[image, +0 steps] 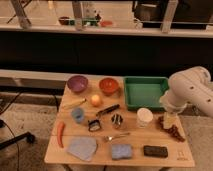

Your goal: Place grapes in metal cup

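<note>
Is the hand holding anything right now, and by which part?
Nothing looks held. The hand hangs open high above the grapes, which lie on the table near its right edge.

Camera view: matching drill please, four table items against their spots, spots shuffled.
1. dark red-purple grape bunch
2. small shiny metal cup
3. long red chili pepper
4. green rectangular plastic tray

A. back right corner
B. left edge
C. right edge, under the robot's tool
D. centre, left of the white cup

Pairs: 1-C, 2-D, 3-B, 4-A
</note>
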You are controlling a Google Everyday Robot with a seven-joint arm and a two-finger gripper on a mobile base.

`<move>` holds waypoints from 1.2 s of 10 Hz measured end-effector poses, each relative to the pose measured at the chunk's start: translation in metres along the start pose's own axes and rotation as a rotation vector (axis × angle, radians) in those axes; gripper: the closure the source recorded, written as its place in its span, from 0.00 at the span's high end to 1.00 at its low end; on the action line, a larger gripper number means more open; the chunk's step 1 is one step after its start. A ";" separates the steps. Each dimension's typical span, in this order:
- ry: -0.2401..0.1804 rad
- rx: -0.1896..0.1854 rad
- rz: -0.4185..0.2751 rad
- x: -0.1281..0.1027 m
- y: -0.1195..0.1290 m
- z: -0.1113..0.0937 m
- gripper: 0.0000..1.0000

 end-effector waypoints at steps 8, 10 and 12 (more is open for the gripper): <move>0.013 -0.008 0.170 0.025 -0.011 0.014 0.80; 0.016 -0.021 0.190 0.029 -0.001 0.017 0.80; 0.017 -0.020 0.188 0.027 0.005 0.022 0.80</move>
